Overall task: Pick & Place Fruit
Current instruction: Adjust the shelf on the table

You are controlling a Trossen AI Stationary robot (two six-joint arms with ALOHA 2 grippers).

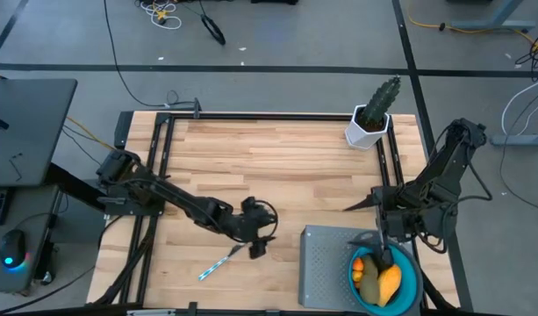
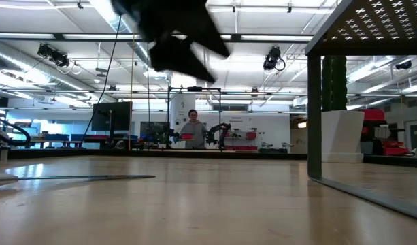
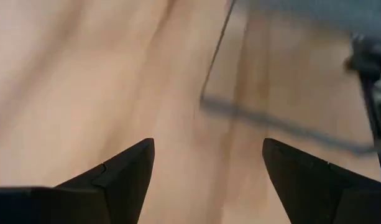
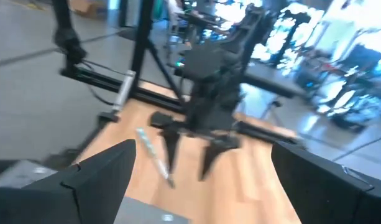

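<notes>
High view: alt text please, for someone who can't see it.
Overhead of a wooden table: the left gripper hangs open over a thin white-and-blue stick, the right gripper open just beyond a blue bowl of fruit on a grey stand. A potted cactus stands at the far edge.

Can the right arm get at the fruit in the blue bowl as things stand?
Probably yes. The right gripper is open just beyond the blue bowl, and the fruit lies uncovered. The left gripper is well clear.
</notes>
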